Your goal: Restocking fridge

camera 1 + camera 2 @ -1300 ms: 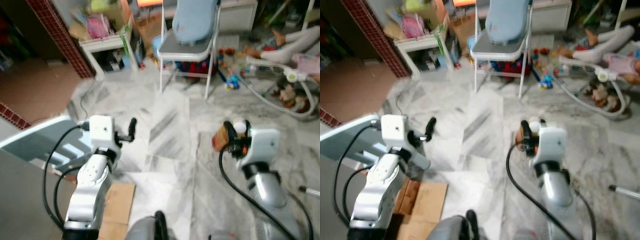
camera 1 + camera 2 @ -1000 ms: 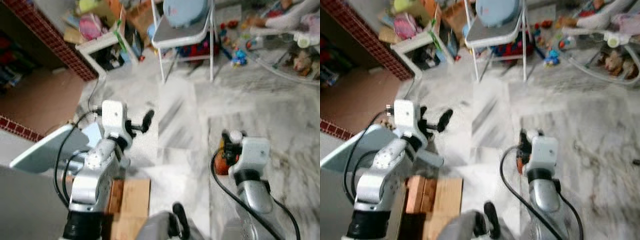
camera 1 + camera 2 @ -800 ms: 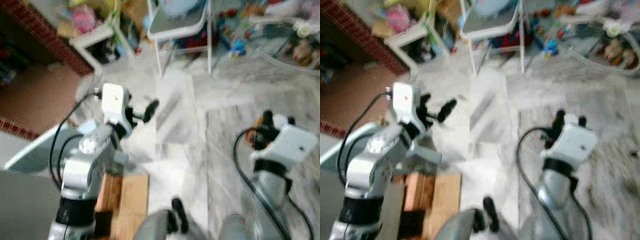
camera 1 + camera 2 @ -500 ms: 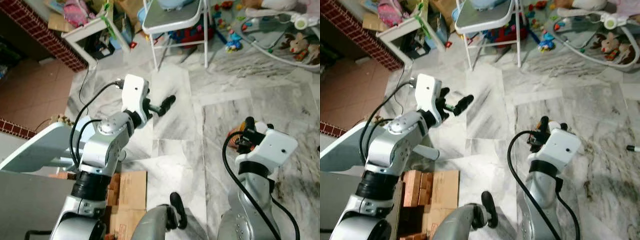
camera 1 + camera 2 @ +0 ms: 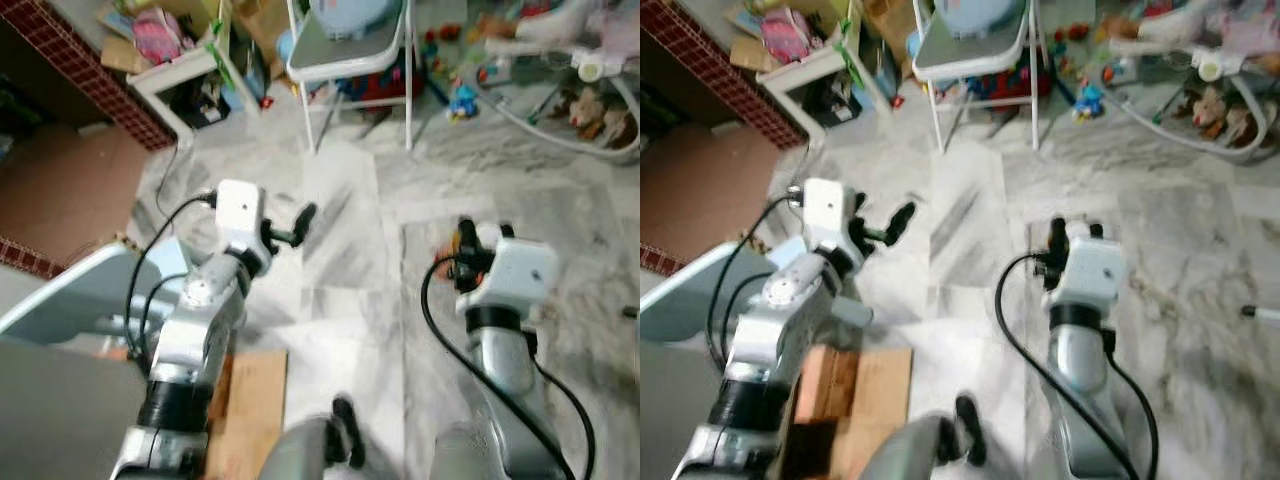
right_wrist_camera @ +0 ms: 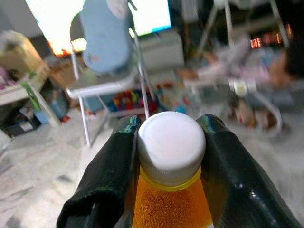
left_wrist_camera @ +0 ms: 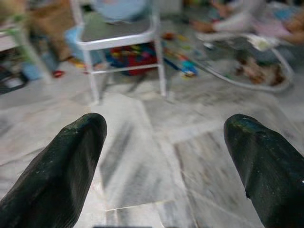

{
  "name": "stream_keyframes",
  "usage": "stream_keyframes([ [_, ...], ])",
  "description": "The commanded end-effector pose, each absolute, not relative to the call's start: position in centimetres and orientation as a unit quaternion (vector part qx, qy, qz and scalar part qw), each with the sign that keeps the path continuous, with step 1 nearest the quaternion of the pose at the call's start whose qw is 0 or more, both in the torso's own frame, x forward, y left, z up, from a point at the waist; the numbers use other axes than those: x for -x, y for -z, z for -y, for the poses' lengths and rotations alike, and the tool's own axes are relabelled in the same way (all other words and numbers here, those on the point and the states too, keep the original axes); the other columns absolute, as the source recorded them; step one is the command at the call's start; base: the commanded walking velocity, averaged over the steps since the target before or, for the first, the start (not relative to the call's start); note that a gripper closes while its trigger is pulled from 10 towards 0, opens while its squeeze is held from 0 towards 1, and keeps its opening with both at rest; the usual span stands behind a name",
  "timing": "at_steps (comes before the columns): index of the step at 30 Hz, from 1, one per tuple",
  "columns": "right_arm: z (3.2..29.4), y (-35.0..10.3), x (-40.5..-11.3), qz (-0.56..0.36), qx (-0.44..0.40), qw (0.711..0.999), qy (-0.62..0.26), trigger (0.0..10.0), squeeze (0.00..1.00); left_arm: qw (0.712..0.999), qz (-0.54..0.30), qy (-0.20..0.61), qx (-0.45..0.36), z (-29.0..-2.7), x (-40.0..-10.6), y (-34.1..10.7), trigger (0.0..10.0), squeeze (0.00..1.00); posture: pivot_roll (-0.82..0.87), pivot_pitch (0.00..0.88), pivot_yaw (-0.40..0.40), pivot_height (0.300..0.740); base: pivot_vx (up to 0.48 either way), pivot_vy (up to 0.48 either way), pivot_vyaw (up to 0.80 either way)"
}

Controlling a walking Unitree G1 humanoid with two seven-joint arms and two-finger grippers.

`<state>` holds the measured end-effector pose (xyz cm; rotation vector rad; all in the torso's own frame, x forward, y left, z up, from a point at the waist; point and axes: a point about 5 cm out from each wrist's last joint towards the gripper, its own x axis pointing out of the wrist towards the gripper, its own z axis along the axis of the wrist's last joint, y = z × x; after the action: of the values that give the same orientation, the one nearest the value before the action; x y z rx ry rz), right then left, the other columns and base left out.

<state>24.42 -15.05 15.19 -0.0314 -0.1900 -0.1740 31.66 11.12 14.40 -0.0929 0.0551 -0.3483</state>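
- A grey-veined marble floor [image 5: 350, 270] spreads beneath the robot, running from its feet up to a cluttered far side of the room.
- A grey panel with a pale blue face [image 5: 70, 300] juts in from the robot's left, its nature not clear from these views, with a patch of brown cardboard [image 5: 245, 395] lying on the floor beside it.
- A white metal folding chair [image 5: 350, 55] stands on the marble ahead, a light blue rounded object [image 6: 105, 35] resting on its seat.
- A low white table [image 5: 185, 75] piled with pink and yellow clutter sits to the left of the chair, next to a red brick-patterned edge [image 5: 95, 70].
- A baby bouncer with a white tube frame [image 5: 560, 100] and scattered small toys [image 5: 462, 100] lie on the floor to the right of the chair.
- The left gripper [image 7: 164, 156] is raised at mid-height over the floor, its two black fingers [image 7: 61, 166] spread wide apart with nothing between them.
- The right gripper [image 6: 168, 156] is held up in front of the body, its fingers pinching the neck of a bottle of orange drink [image 6: 171, 204].
- The bottle stands upright between the finger pads, its white cap [image 6: 171, 140] poking just above them.
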Motion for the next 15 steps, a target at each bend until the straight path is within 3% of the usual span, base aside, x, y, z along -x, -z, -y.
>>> stream_keyframes([
  [1, 13.7, -15.5, -24.4, 0.101, 0.024, 0.994, 0.037, 10.0, 0.0, 0.992, -0.028, 0.119, 0.036, -13.0, -31.4, -13.5, 10.0, 0.0, -0.14, 0.103, 0.237, 0.74, 0.0, 0.0, 0.0],
  [2, 13.8, -15.7, -24.6, 0.105, 0.041, 0.993, 0.022, 10.0, 0.0, 0.994, -0.025, 0.1, 0.037, -13.4, -31.2, -13.2, 10.0, 0.0, -0.13, 0.08, 0.188, 0.74, 0.0, 0.0, 0.0],
  [7, 15.3, -15.6, -25.4, 0.098, 0.056, 0.993, 0.02, 10.0, 0.0, 0.997, -0.02, 0.059, 0.048, -13.8, -30.7, -12.2, 10.0, 0.0, -0.13, 0.034, 0.104, 0.74, 0.0, 0.0, 0.0],
  [13, 16.0, -13.7, -25.9, 0.065, 0.055, 0.996, 0.015, 10.0, 0.0, 0.998, -0.024, 0.033, 0.042, -14.1, -29.6, -10.4, 10.0, 0.0, -0.13, 0.0, 0.07, 0.74, 0.0, 0.0, 0.0],
  [15, 17.2, -13.3, -26.4, 0.058, 0.058, 0.996, 0.034, 10.0, 0.0, 0.999, -0.027, 0.031, 0.03, -14.3, -29.1, -9.5, 10.0, 0.0, -0.13, 0.0, 0.063, 0.74, 0.0, 0.0, 0.0],
])
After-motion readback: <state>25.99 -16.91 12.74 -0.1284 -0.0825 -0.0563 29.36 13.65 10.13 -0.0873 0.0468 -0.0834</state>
